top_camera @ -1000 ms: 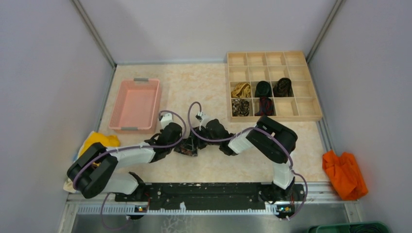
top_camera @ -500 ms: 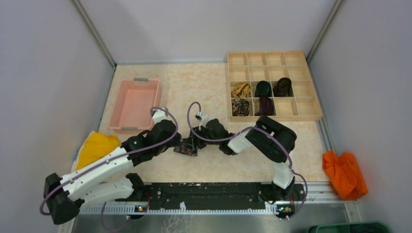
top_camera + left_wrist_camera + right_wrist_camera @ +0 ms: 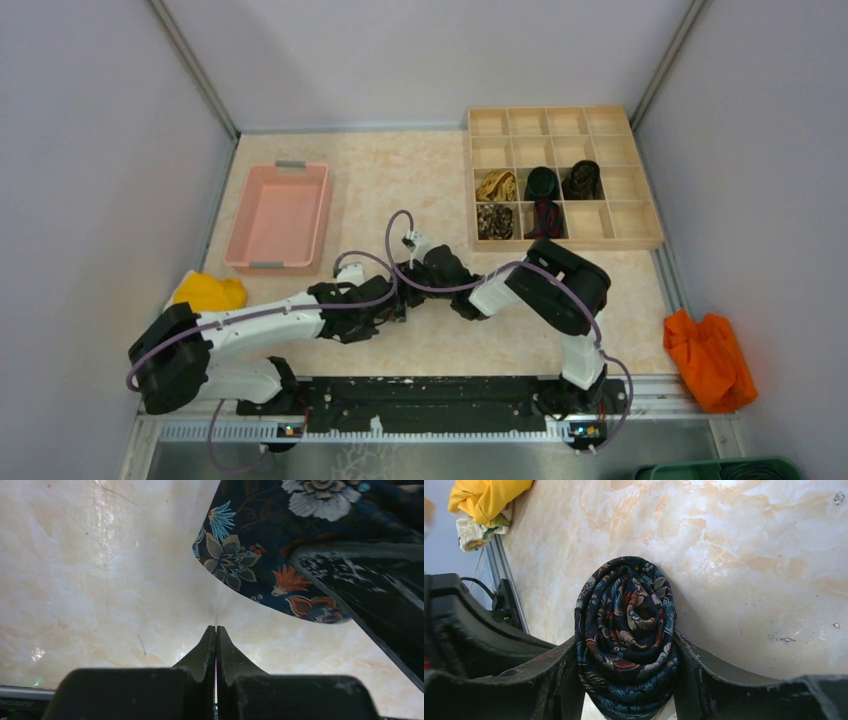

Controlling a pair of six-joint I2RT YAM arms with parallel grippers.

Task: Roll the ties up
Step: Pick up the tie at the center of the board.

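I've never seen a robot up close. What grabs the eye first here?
A dark floral tie, rolled into a tight coil, sits pinched in the right gripper at mid-table. At the far right, a wooden divided tray holds five more coiled ties; a pink bin lies far left.

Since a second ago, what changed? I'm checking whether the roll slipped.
The left gripper, shut, swung toward the table's front edge, ending beside the rolled floral tie. The right gripper stayed clamped on it; the five rolls in the wooden organizer are unchanged.
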